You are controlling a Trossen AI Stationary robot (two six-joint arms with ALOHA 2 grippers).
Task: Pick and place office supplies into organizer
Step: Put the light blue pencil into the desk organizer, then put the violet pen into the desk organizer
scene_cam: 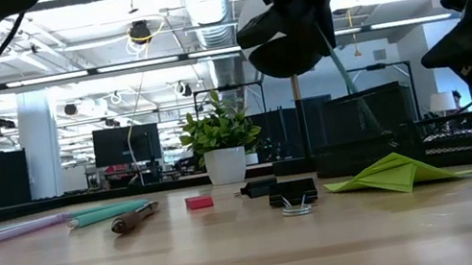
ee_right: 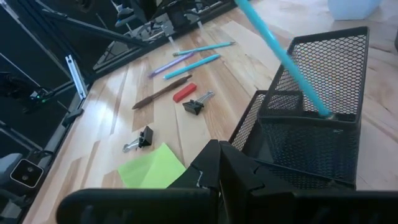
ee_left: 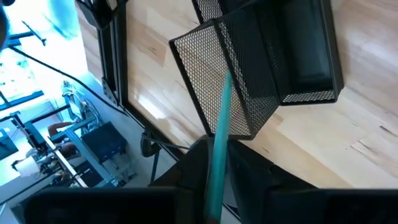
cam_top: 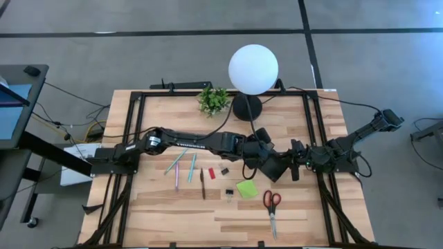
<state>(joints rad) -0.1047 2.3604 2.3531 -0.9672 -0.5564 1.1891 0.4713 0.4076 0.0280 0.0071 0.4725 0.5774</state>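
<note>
No readable brand, label or writing anywhere on the supplies or the organizer.

From left of centre rightward on the table (cam_top: 173,207): pink pen (cam_top: 176,177), two teal pens (cam_top: 192,168) fanned beside it, then dark pen (cam_top: 203,185), small red piece (cam_top: 212,173), two black clips (cam_top: 229,194), lime-green sticky-note pad (cam_top: 247,189) and red-handled scissors (cam_top: 271,207), all lying flat and apart from one another. Bare wood in front of them toward the near edge; black frame rails along both side edges.

Reaching across from the left, left gripper (ee_left: 217,186) above the organizer (ee_right: 311,134), a teal pen (ee_left: 219,143) between its fingers (ee_left: 186,180), tip already down inside the tall mesh back section and leaning; whether the fingers clamp it or stand slightly parted, cannot tell. Organizer right of centre, between both arms, near the lamp base (cam_top: 246,107).

Furthest right, right gripper (ee_right: 217,174) fully closed, empty, raised above the organizer's shallower tray.
</note>
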